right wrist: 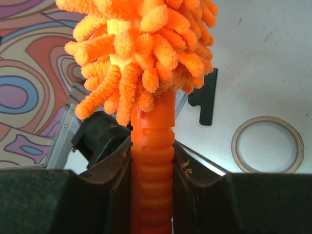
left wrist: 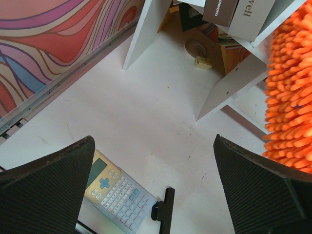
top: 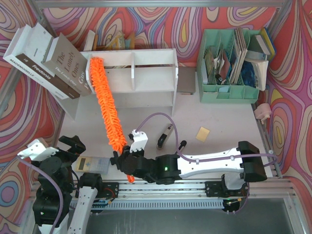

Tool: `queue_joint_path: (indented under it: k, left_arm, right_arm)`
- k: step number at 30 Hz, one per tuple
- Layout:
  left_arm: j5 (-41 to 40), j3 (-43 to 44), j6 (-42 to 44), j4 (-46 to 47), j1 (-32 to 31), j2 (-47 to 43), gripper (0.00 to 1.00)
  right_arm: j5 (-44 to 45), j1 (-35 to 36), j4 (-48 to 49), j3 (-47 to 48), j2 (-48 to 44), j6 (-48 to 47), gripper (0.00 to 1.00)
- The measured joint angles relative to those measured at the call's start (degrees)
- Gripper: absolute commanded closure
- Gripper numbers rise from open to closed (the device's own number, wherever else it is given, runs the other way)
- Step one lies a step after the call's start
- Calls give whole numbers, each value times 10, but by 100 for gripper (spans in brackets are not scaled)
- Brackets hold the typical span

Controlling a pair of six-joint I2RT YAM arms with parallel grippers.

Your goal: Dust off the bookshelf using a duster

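Note:
The white bookshelf (top: 141, 78) stands at the back of the table, with large books leaning on its left end. The fluffy orange duster (top: 106, 105) runs from my right gripper up to the shelf's top left corner, its tip against the shelf's left end. My right gripper (top: 127, 163) is shut on the duster's ribbed orange handle (right wrist: 152, 161). My left gripper (left wrist: 153, 187) is open and empty, high at the near left. The duster's fluff (left wrist: 291, 87) and the shelf's white boards (left wrist: 229, 85) show in the left wrist view.
A calculator (top: 91, 164) lies near the left arm, seen also in the left wrist view (left wrist: 117, 192) beside a small black tool (left wrist: 165, 212). A mint green file organiser (top: 229, 68) stands at the back right. A black tool (top: 164, 136), a tan square (top: 203, 133) and a pink object (top: 263, 112) lie on the table.

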Motion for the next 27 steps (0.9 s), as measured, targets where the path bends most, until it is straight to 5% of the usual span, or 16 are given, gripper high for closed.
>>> queue_joint_path:
  k: [27]
  left_arm:
    - [0,0,0,0,0,0,2]
  right_arm:
    - [3,3,-32,0,12,41,100]
